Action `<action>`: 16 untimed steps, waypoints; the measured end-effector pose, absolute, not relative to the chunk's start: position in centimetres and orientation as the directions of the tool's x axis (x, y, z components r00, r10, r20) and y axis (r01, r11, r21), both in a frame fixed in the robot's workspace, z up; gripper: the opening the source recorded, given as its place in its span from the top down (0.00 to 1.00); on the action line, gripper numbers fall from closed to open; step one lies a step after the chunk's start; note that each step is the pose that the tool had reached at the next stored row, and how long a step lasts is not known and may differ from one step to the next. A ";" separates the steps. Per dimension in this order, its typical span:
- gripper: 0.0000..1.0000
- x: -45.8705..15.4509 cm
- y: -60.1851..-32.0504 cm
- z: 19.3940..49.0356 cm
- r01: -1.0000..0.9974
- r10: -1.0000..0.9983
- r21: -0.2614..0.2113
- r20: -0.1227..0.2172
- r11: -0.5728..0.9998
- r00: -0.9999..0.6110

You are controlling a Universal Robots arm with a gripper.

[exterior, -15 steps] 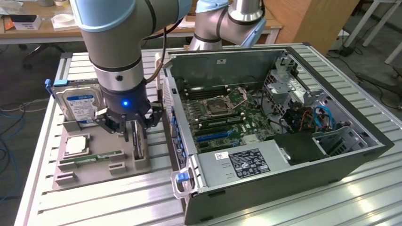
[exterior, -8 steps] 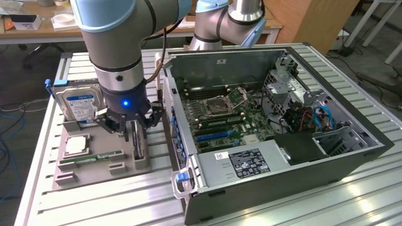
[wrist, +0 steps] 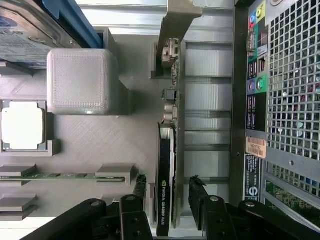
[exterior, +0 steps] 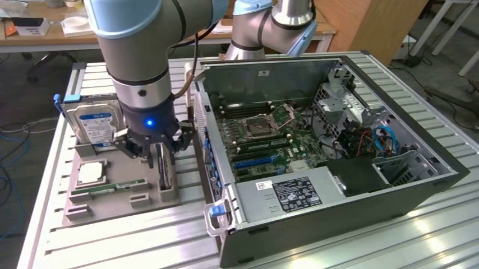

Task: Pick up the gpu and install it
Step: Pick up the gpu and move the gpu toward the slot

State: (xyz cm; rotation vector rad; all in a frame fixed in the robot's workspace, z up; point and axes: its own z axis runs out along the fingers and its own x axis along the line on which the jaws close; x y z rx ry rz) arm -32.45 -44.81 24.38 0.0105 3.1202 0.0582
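Over the grey holder (exterior: 109, 210) beside the computer case (exterior: 322, 230), the gripper (exterior: 161, 152) has its jaws part open. One finger sits on either side of the gpu (wrist: 167, 150), which stands on edge in its slot, and neither touches it. In the exterior view, the fingers hide only the top end of the card.

The gpu (wrist: 165, 197) bears white lettering, NVIDIA QUADRO, on its black edge.

Dark gpu (wrist: 166, 165) stands on edge in grey tray (wrist: 137, 145).
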 end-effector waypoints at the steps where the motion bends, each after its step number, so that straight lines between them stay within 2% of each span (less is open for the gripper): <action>1: 0.53 -32.4 -44.7 24.4 0.006 0.007 0.037 -0.021 0.999 -1.000; 16: 0.53 -32.4 -43.2 23.8 0.006 0.007 0.037 -0.021 0.999 -1.000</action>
